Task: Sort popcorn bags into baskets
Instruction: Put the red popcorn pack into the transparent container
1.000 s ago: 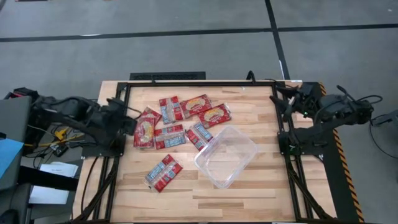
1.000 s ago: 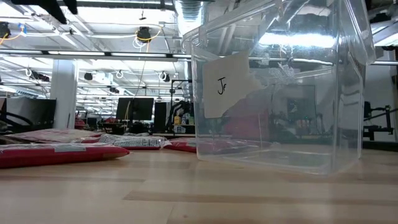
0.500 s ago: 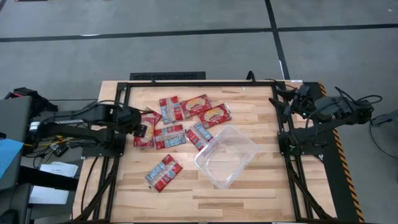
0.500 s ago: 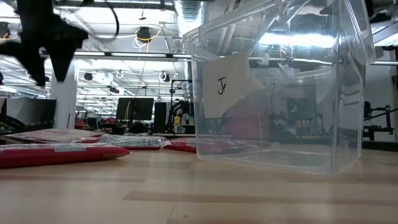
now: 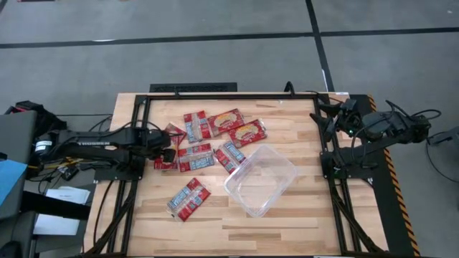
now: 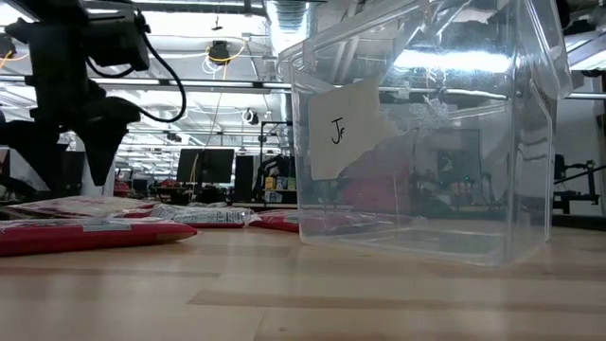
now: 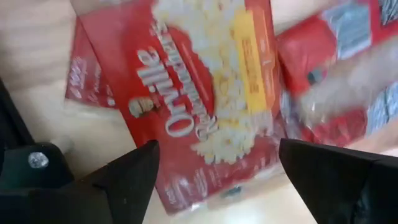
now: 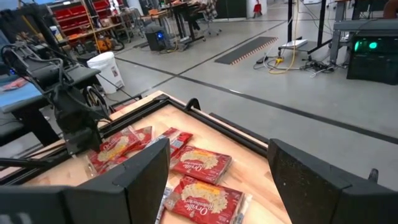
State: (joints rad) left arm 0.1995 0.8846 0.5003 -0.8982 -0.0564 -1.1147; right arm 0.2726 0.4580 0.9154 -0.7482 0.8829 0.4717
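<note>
Several red popcorn bags lie flat in a cluster on the far left part of the table, and one lies apart toward the near edge. The clear tub stands right of them; in the low view it shows a paper label. My left gripper is open and low over the cluster's leftmost bag, with a finger on either side of it. I cannot tell whether it touches the bag. My right gripper is open and empty, and waits at the table's far right edge.
A black frame runs around the table's far, left and right edges. Bare wood lies near the front edge. A cart with cables stands beside the table on the left.
My left gripper has come almost straight down over the cluster's leftmost bag. In the low view it has come down into the picture above the bags. The bags and the tub have stayed where they were.
</note>
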